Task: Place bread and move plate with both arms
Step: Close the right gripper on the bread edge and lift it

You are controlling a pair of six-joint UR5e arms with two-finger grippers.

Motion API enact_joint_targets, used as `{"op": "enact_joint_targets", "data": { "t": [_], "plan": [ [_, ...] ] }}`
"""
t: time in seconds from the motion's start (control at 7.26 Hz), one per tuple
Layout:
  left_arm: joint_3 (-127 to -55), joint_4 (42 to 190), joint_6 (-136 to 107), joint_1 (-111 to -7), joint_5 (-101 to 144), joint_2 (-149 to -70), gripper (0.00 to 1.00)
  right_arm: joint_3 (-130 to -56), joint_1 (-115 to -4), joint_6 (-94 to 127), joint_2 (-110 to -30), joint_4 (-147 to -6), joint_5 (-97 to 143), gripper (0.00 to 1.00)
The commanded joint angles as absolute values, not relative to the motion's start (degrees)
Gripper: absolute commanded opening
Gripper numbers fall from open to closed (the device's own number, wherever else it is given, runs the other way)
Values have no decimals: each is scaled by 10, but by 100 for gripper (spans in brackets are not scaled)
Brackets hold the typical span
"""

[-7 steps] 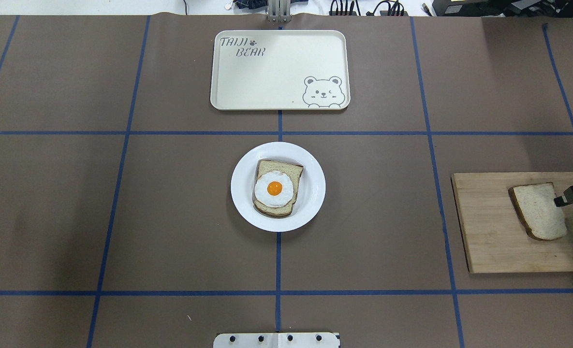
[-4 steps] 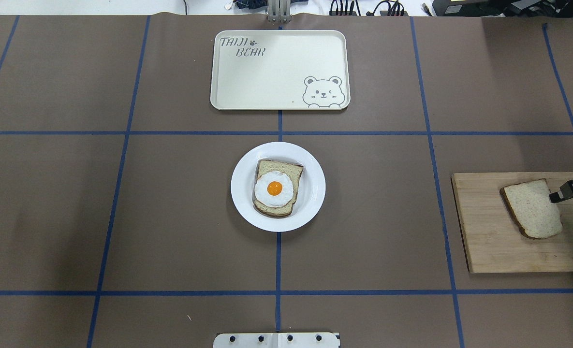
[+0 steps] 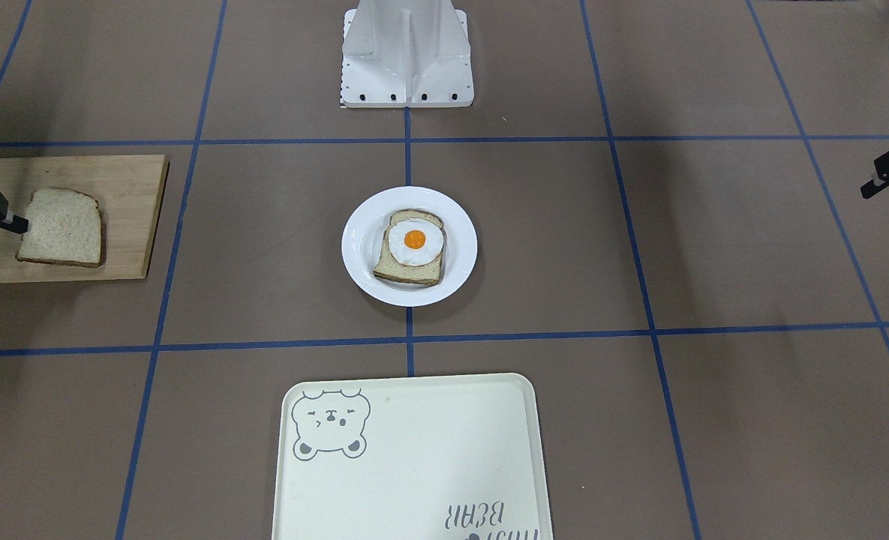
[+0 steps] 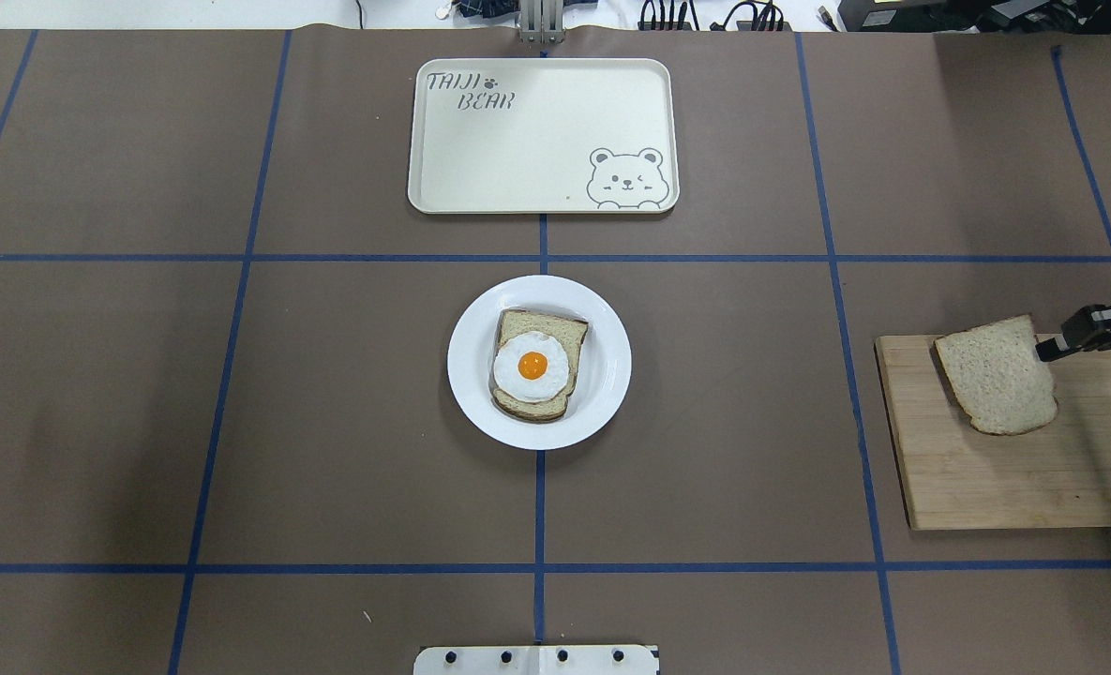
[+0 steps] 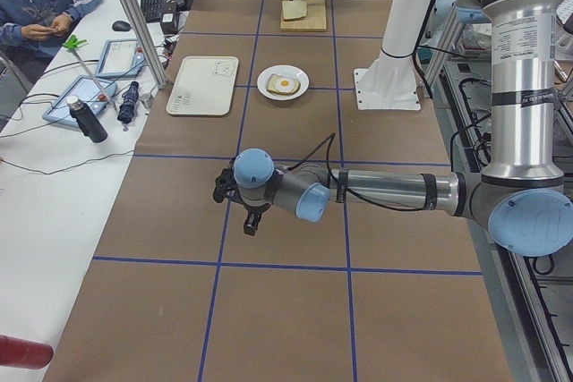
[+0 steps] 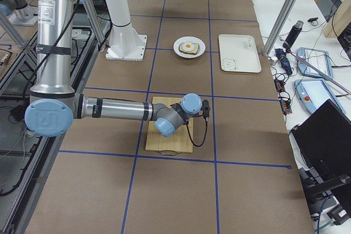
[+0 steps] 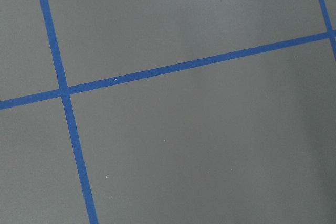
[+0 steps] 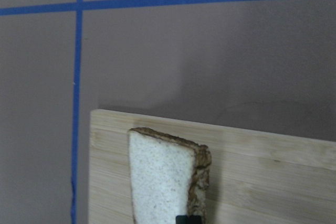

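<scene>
I have the right claw (image 4: 1045, 352) closed on the crust edge of the bread (image 4: 996, 377). The slice hangs from that grip just above the board (image 4: 986, 483), over its far corner nearest the table's middle. From overhead, its top edge overlaps the board's far rim. In the right wrist view I see the bread nearly edge-on, brown crust to one side, with the board and a taped grid line beyond it.

The plate (image 4: 611, 394) sits at the table's centre on a tape line, well apart from the board. It carries the egg slice (image 4: 533, 366). The tray (image 4: 517, 141) lies beyond the plate, on the same centre line.

My left claw (image 5: 238, 208) hangs over bare table at the robot's far left, well clear of the plate. I cannot tell how far open it is; its wrist camera gives me only brown cover and blue tape.
</scene>
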State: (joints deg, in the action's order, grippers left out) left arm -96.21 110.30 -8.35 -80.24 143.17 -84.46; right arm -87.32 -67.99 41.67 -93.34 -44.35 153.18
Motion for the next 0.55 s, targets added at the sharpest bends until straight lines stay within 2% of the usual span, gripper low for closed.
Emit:
{"op": "enact_joint_targets", "data": {
  "t": [0.0,0.41],
  "plan": [
    [-962,1103,-83,-802,1432,-845,98,-874,-686,526,-868,-439,1562,0],
    [-962,1103,-83,-802,1432,-845,98,-873,-644,655,-762,-440,1581,0]
  ]
}}
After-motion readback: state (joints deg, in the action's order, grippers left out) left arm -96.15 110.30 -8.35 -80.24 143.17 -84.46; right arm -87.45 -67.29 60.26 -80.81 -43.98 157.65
